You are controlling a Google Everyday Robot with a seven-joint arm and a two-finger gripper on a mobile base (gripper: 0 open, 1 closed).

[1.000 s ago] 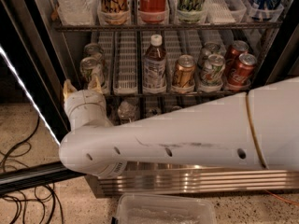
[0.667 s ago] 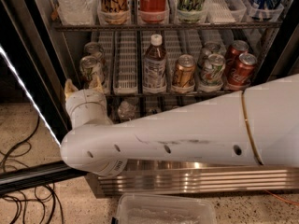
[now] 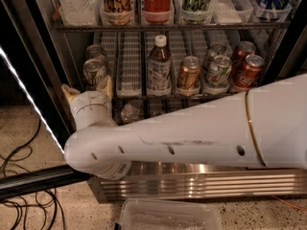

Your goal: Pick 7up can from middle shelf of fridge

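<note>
Hovering wide-open: beige-tipped end effector (image 3: 88, 88) just beside silvery cyl. 7up can (image 3: 94, 70).

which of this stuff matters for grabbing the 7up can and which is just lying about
For the job:
7up can, left end of the middle shelf
fridge
claw, open, just below and in front of that can

Just there:
gold-brown can
red Coca-Cola cans
white-capped bottle
plastic tub on the floor
cables
</note>
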